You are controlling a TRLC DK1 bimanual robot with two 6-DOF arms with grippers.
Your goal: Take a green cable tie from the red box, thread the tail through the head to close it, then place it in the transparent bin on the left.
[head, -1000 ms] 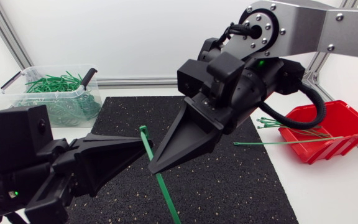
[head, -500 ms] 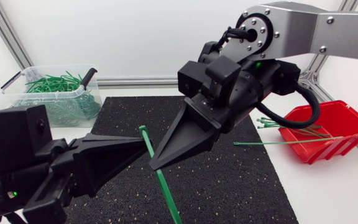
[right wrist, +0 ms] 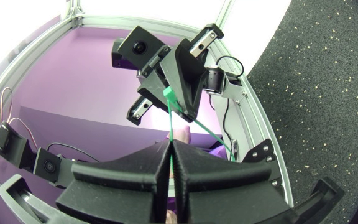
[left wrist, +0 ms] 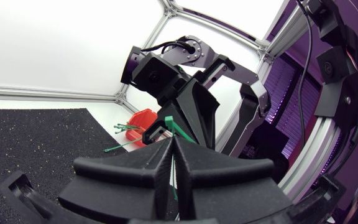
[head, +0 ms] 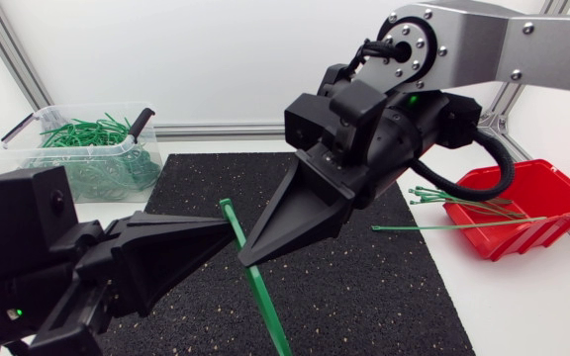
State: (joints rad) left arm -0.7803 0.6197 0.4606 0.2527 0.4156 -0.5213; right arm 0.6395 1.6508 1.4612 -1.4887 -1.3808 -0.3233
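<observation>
- The left gripper (head: 228, 229) is high over the black mat (head: 364, 287), and its tip points toward the middle of the mat.
- Its two fingers (head: 171, 247) are pressed almost together. In the left wrist view only a thin slit remains between them, and they pinch the green cable tie (head: 263, 302) just below its head.
- The right gripper (head: 249, 259) comes down at a slant from the right arm. Its tip is just beside the tip of the left gripper, a little lower on the same tie.
- In the right wrist view its fingers (right wrist: 129, 171) are also closed to a narrow slit, and the green strap (right wrist: 169, 121) passes through this slit.
- The tie is held in the air above the mat, with its head up and its tail slanting down toward the near edge.
- The red box (head: 547, 203) stands at the right, beside the mat, and several loose ties (head: 453, 224) stick out over its rim.
- The transparent bin (head: 28, 138) stands at the far left and holds many green ties.
</observation>
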